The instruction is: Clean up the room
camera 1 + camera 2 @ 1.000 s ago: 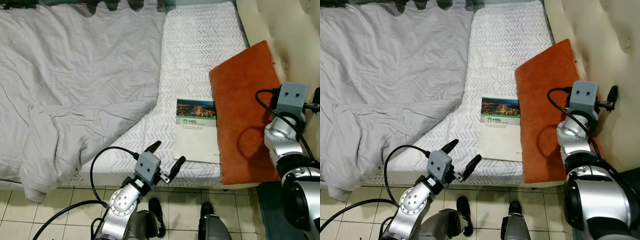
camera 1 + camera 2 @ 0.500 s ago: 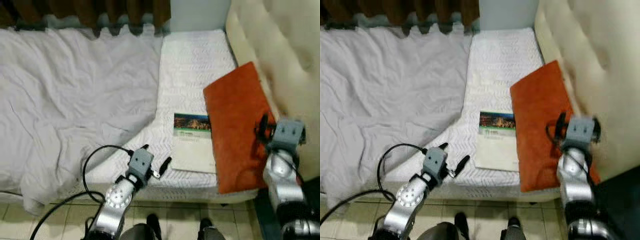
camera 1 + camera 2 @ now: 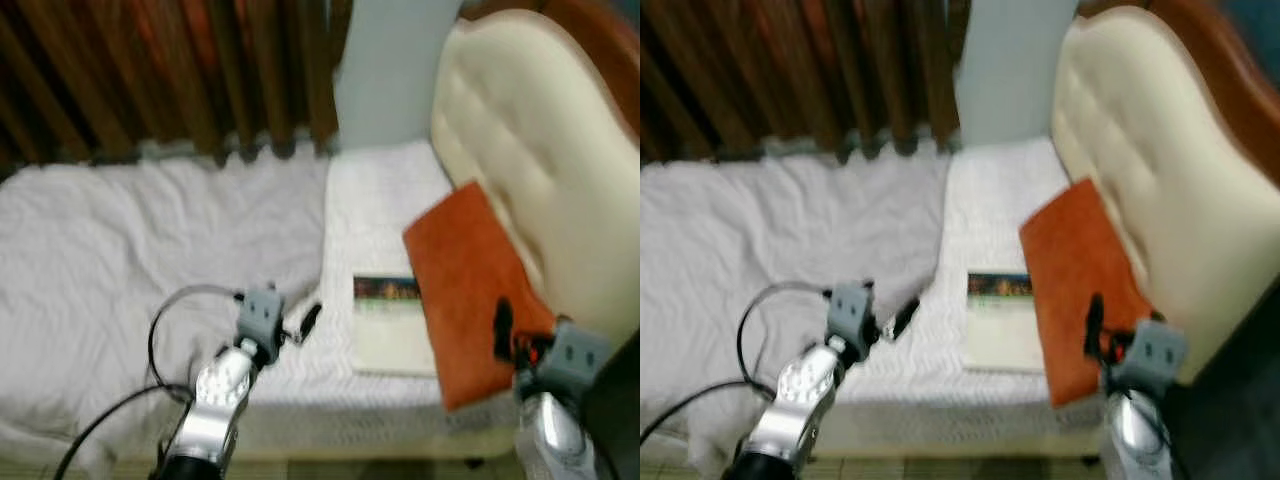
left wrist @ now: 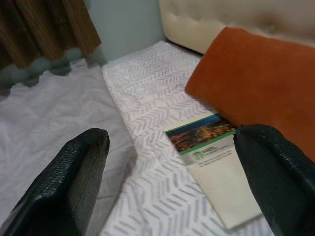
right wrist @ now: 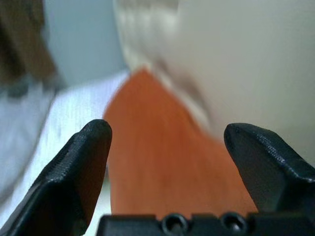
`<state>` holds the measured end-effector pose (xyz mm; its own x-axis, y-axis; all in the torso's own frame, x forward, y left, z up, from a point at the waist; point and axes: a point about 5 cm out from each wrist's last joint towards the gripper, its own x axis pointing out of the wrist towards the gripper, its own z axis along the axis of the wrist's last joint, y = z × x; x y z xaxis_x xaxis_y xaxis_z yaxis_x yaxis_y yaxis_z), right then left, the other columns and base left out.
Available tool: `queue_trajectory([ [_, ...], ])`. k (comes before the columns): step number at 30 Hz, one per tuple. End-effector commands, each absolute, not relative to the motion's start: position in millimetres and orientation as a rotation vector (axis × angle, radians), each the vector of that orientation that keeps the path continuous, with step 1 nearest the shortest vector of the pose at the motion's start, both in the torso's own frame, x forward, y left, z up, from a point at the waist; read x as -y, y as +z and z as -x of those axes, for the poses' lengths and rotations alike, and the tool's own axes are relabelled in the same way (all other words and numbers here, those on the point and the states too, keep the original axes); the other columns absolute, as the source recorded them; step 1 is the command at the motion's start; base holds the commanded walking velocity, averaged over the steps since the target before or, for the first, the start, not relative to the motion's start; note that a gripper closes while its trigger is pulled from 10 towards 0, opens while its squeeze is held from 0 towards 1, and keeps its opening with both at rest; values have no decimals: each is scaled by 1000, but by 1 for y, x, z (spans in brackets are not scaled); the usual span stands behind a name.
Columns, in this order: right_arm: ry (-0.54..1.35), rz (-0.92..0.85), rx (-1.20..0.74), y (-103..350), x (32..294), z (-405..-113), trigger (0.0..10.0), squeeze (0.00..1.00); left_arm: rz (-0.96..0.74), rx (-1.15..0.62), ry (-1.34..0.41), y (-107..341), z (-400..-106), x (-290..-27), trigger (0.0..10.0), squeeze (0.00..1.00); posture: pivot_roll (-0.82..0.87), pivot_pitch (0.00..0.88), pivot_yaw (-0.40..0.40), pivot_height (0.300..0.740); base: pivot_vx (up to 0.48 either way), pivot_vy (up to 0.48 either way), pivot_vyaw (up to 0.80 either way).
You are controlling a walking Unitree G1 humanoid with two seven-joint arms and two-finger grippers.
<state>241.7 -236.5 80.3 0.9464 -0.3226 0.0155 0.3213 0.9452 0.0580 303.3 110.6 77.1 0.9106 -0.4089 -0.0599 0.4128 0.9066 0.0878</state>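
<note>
A book (image 3: 388, 322) with a city photo cover lies on the white patterned mattress (image 3: 385, 200), near the bed's front edge. An orange pillow (image 3: 468, 285) rests beside it, leaning against the cream headboard (image 3: 530, 170). My left gripper (image 3: 285, 308) hovers open over the mattress edge, left of the book. In the left wrist view the left gripper (image 4: 172, 135) frames the book (image 4: 209, 147) and the pillow (image 4: 261, 81) ahead. My right gripper (image 3: 520, 335) is open at the pillow's near corner. In the right wrist view the right gripper (image 5: 167, 129) looks along the pillow (image 5: 162, 162).
A rumpled grey duvet (image 3: 120, 250) covers the left part of the bed. Brown curtains (image 3: 150, 70) hang behind it, with a pale blue wall (image 3: 385, 70) at the corner. The head views are blurred.
The camera has tilted up and pulled back, so curtains, wall and the headboard's top now show. Both grippers stay open; the right one has come from the headboard side onto the pillow's near corner.
</note>
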Motion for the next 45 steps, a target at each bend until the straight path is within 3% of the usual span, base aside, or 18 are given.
queue_trajectory([
  [1, -280, -63, 3, 81, 231, -243, 10000, 0, -98, -77, -415, 71, -299, -112, 10000, 0, -144, 19, 120, 740, 0, 0, 0],
  [8, -213, 57, -59, 67, 224, -245, 10000, 0, -84, -103, -406, 63, -299, -100, 10000, 0, -152, 31, 119, 740, 0, 0, 0],
  [11, -162, 108, -80, 67, 219, -247, 10000, 0, 30, -148, -347, 56, -299, -104, 10000, 0, -165, 45, 97, 740, 0, 0, -729],
  [12, -116, 140, -104, 67, 218, -247, 10000, 0, 92, -179, -305, 50, -295, -106, 10000, 0, -175, 64, 54, 740, 0, 0, 0],
  [14, -102, 149, -111, 68, 219, -246, 10000, 0, 93, -183, -298, 48, -293, -105, 10000, 0, -174, 69, 38, 740, 0, 0, 0],
  [15, -74, 162, -142, 65, 222, -245, 10000, 0, 56, -185, -306, 44, -288, -100, 10000, 0, -163, 71, -9, 740, 0, 0, 0],
  [27, -35, 181, -155, 65, 222, -261, 10000, 0, -12, -97, -346, 56, -293, -96, 10000, 0, -104, 65, -35, 740, 0, 0, 0],
  [45, 22, 188, -130, 65, 206, -282, 10000, 0, -62, -94, -357, 60, -301, -93, 10000, 0, -87, 64, -15, 740, 121, 429, -123],
])
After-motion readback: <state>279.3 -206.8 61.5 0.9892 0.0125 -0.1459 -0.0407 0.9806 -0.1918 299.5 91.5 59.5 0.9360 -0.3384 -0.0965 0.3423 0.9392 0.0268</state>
